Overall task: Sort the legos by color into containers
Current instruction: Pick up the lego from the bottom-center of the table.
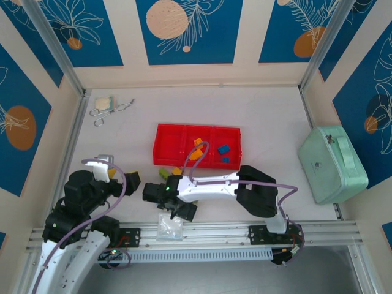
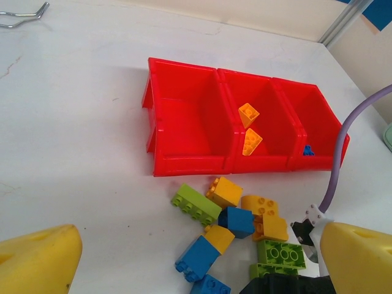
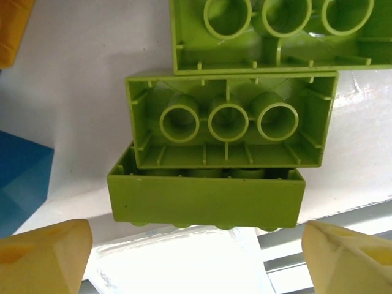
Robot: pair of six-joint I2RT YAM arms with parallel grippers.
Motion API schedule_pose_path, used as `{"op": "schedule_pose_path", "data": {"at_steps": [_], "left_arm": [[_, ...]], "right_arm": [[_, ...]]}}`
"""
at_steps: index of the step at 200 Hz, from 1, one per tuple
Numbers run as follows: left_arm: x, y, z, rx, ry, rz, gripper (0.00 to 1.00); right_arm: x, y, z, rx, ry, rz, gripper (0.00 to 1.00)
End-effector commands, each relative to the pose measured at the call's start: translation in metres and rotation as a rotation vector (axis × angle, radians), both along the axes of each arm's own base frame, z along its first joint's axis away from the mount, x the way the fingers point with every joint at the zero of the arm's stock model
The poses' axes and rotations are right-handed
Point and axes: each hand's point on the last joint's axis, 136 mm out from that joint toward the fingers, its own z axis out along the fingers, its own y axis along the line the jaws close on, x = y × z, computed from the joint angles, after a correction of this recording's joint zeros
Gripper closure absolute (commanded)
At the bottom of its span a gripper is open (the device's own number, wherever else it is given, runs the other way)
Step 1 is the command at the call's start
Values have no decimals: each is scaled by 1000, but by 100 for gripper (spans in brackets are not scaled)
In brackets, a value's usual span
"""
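Observation:
The red tray has three compartments: the left one is bare, the middle holds two orange bricks, and the right holds two blue bricks. A pile of lime, orange-yellow and blue legos lies in front of it. My left gripper is open, left of the pile, with nothing between its yellow fingers. My right gripper hangs open over the pile's near side. A lime brick on its side sits just past its fingertips, with two more upturned lime bricks behind.
A mint-green case stands at the right. A clear plastic bag lies by the near rail. Metal hooks lie at the far left.

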Motion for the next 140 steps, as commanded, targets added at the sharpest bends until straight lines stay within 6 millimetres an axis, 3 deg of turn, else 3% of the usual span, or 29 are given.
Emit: {"op": "schedule_pose_path", "data": {"at_steps": [1,94,140], "left_arm": [[-2,1,4,8,-21,-4,1],[-2,0,3,12,-17,-8,1],[-2,-1,2,13,-13,-10,1]], "right_arm": [[9,-8,-6,-32,-44,-68,14],[22,-17,-25,-57,-66,-76,30],[46,-53,-18,-119,-128,-137,34]]}}
